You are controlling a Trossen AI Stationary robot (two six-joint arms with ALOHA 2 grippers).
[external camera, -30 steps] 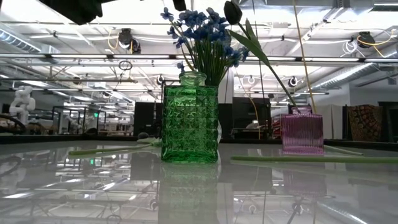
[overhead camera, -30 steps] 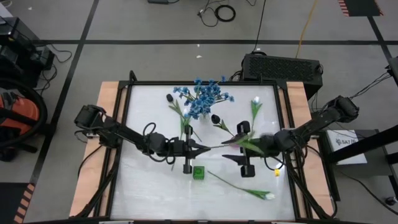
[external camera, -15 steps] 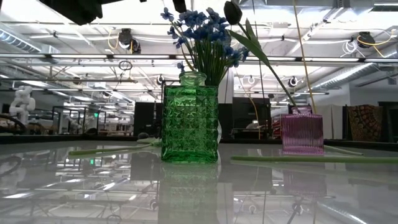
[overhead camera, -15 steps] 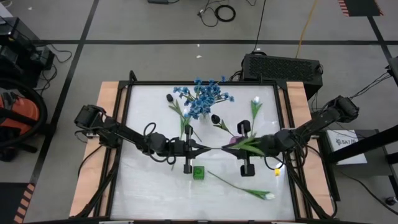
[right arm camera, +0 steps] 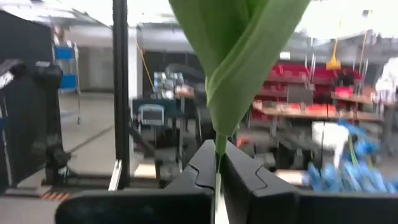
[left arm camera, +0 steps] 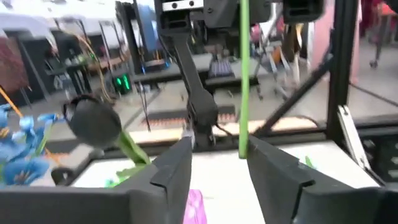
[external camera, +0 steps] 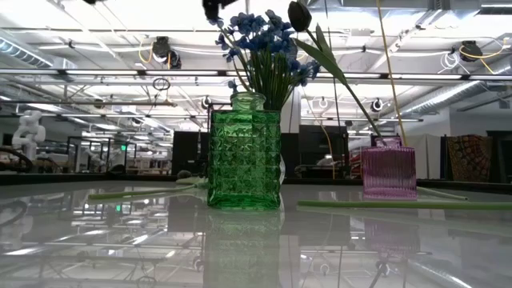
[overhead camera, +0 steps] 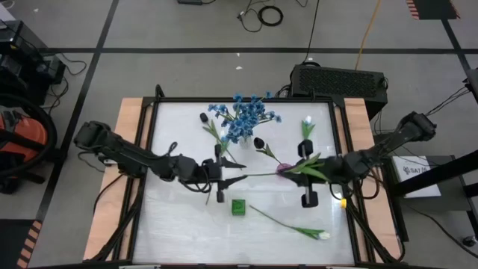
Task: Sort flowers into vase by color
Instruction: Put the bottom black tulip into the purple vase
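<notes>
1. Midway, by the look of things: one flower stem (overhead camera: 265,174) with long green leaves held level above the table (overhead camera: 179,232), in no vase yet; bud colour not readable.
2. Pinched at its leafy end by the right gripper (overhead camera: 320,169), fingers pressed together on it, leaves fanning out just past the fingertips.
3. Bare end of that stem reaching into the left gripper (overhead camera: 237,179), whose fingers stand apart with the stem passing between them, not squeezed; reads as a handover with only the right claw gripping.
4. Already placed: dark tulip (overhead camera: 258,142) standing in the pink vase (external camera: 388,171), just beside the right gripper and under the held stem.
5. Also upright: bunch of blue blossoms (overhead camera: 243,118), beyond both claws toward the far edge; cannot tell what holds it.
6. Green vase (overhead camera: 238,207) just on the near side of the left gripper, apparently empty from above.
7. Left to do: white tulip (overhead camera: 322,235) lying flat on the table, near side of the right gripper and well apart from it, plus the held flower.
</notes>
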